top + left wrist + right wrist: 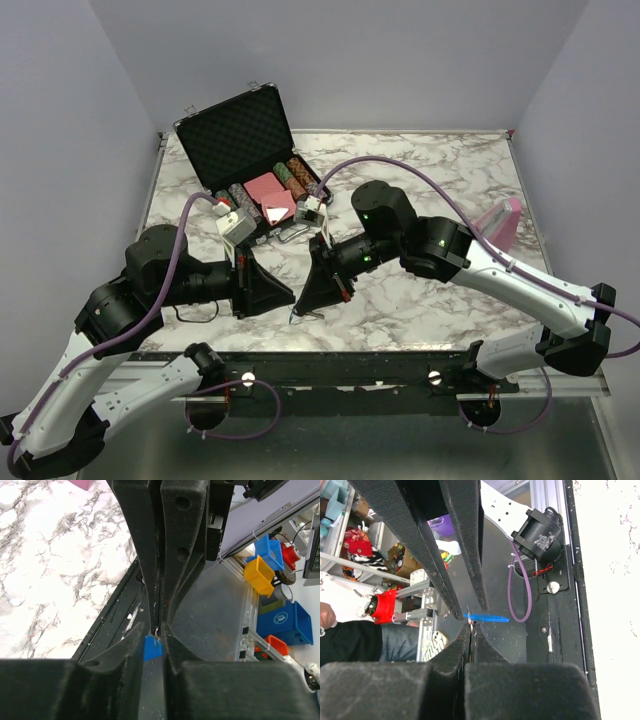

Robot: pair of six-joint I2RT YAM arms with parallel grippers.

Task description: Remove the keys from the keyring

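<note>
Metal keys [152, 649] within right end effector [154, 635]

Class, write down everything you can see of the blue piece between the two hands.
The blue piece is small, flat and bright blue, plastic by its look: a squarish tab in the left wrist view, a thin strip edge-on in the right wrist view. The left hand is still slightly open beside it. A silvery metal sliver runs from its top into the shut tips of the right hand.

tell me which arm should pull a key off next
Left, likely: the right fingers pinch the silvery keys at their tips, while the left fingers are still slightly open and hold nothing.
</note>
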